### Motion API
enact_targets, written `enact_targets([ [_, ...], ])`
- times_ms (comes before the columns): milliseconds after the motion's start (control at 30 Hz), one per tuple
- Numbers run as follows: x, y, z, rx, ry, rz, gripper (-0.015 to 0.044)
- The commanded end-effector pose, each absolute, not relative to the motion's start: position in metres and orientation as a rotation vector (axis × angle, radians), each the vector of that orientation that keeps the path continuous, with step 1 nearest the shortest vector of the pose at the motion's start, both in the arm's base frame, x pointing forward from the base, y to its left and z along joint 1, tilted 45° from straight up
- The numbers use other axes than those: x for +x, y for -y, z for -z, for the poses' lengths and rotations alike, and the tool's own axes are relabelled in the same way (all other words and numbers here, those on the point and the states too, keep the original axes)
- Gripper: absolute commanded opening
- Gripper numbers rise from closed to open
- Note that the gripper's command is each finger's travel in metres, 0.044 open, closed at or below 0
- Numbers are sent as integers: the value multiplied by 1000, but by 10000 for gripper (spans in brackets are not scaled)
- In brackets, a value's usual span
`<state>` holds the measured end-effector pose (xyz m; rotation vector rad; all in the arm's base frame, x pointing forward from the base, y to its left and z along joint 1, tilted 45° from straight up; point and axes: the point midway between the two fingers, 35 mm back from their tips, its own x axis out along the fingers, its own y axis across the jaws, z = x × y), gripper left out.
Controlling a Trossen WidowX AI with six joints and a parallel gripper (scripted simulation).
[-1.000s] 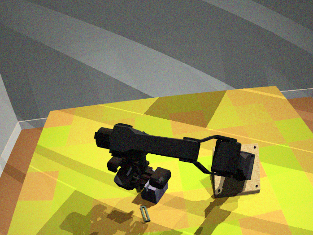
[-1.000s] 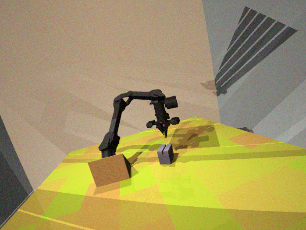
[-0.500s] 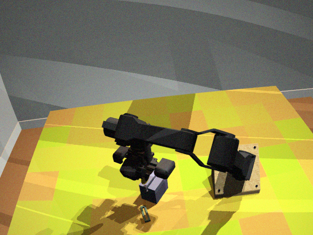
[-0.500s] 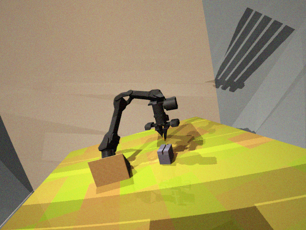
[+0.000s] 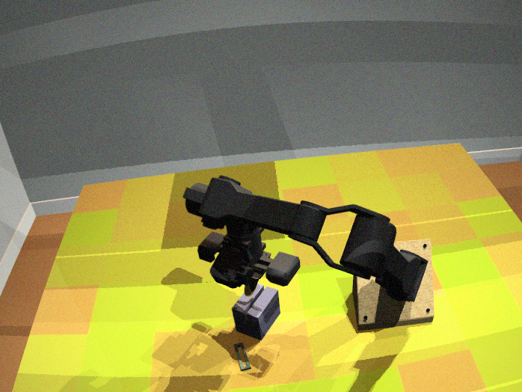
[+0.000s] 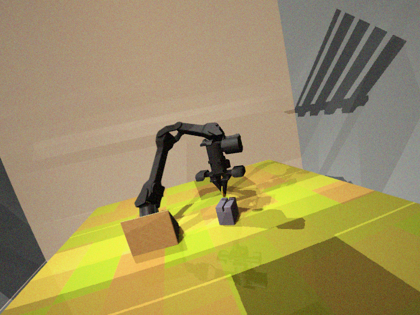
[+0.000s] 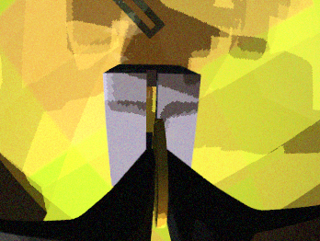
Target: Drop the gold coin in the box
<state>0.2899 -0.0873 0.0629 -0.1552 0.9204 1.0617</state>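
My gripper (image 5: 251,286) (image 6: 224,193) (image 7: 155,156) is shut on the gold coin (image 6: 222,190) (image 7: 161,184), which stands on edge between the fingertips. The closed grey box (image 5: 248,324) (image 6: 226,216) (image 7: 129,138) is under the fingers, with the coin above its lid. In the wrist view the lid's slot (image 7: 149,110) runs nearly in line with the coin, whose far end appears slightly right of it. The fingers hide the near part of the slot. The dark-green holder (image 5: 245,368) (image 7: 154,32) lies empty beyond the box in the wrist view.
The arm's wooden base block (image 5: 415,274) (image 6: 149,234) stands to the right of the box in the top view and to its left in the exterior view. Shadows of the arm cross the patchwork table (image 5: 63,310) (image 6: 200,298).
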Motion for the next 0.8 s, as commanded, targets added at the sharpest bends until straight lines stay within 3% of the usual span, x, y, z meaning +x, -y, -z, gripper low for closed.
enact_targets([
  [0, 290, 87, -63, -157, -921, -1063, 0],
  [767, 286, 89, -56, -151, -925, -1057, 0],
])
